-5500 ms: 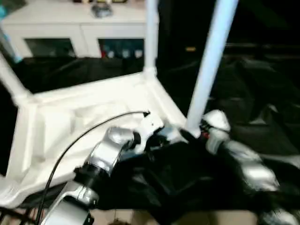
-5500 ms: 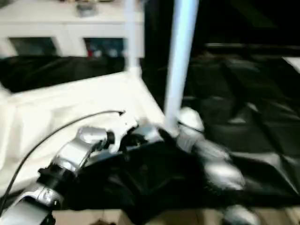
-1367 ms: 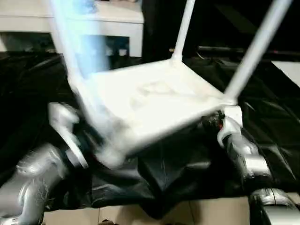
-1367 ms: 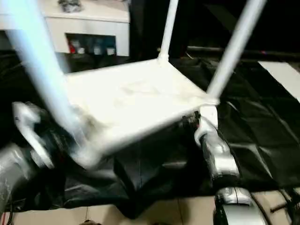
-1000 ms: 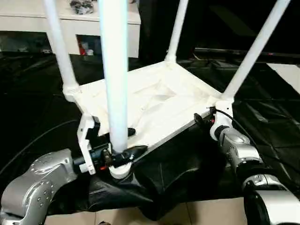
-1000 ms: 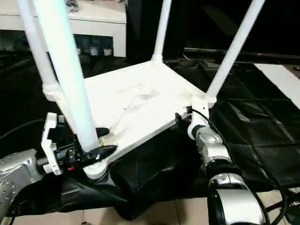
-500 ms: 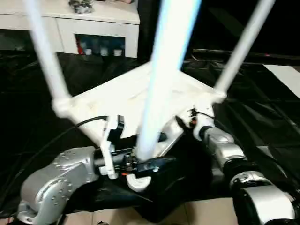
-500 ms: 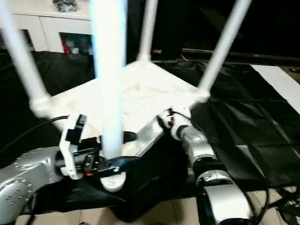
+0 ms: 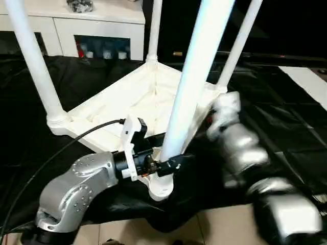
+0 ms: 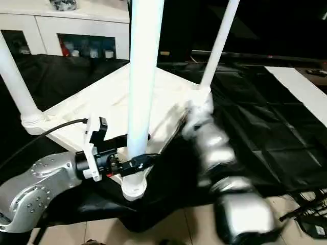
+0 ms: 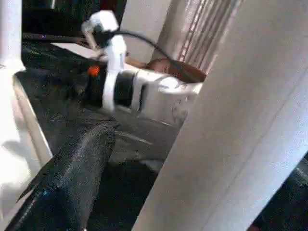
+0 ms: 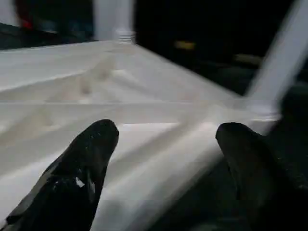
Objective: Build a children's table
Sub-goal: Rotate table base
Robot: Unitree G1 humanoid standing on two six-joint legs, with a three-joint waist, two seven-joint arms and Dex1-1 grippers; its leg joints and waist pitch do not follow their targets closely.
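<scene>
- Legs-up white plastic rectangular tabletop (image 9: 143,97) resting on black sheet (image 9: 286,112), four legs seated.
- Gripping nearest long white tapered tube leg (image 9: 191,87) between left gripper (image 9: 166,162) fingers.
- Facing tabletop edge with wide-spread right gripper (image 12: 163,159); judging slow, level, synchronised lifting best.

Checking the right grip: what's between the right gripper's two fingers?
Nothing; the tabletop's white edge rail lies beyond the right gripper's two open black fingers, seen in the right wrist view.
</scene>
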